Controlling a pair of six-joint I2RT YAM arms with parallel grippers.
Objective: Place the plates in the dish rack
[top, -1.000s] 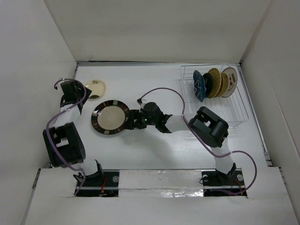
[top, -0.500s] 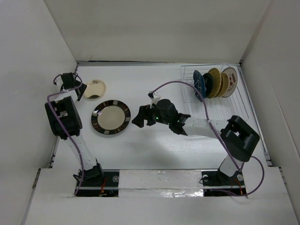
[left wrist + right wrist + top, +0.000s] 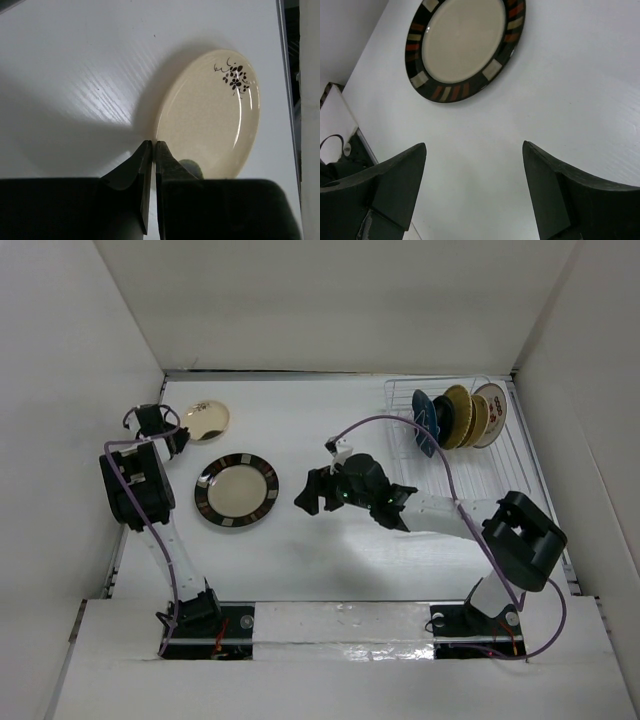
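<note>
My left gripper point(image 3: 153, 146) is shut on the near rim of the cream floral plate point(image 3: 212, 115), which sits at the table's far left point(image 3: 207, 418) and looks slightly tipped. A dark-rimmed plate with a cream centre point(image 3: 236, 490) lies flat in the middle left and also shows in the right wrist view point(image 3: 465, 47). My right gripper point(image 3: 308, 492) hovers just right of it, open and holding nothing point(image 3: 474, 150). The white wire dish rack point(image 3: 490, 475) stands at the far right. It holds a blue plate point(image 3: 425, 422), a gold plate point(image 3: 458, 416) and a white plate with red marks point(image 3: 490, 412), all on edge.
White walls close in the table on the left, back and right. The left arm's elbow point(image 3: 135, 485) stands close to the left wall. The right arm point(image 3: 450, 512) stretches across the table in front of the rack, trailing a purple cable point(image 3: 385, 420).
The left gripper has closed on the floral plate's rim, and the plate has shifted toward the back and tipped. The right gripper has drawn back rightward from the dark-rimmed plate, staying open.
</note>
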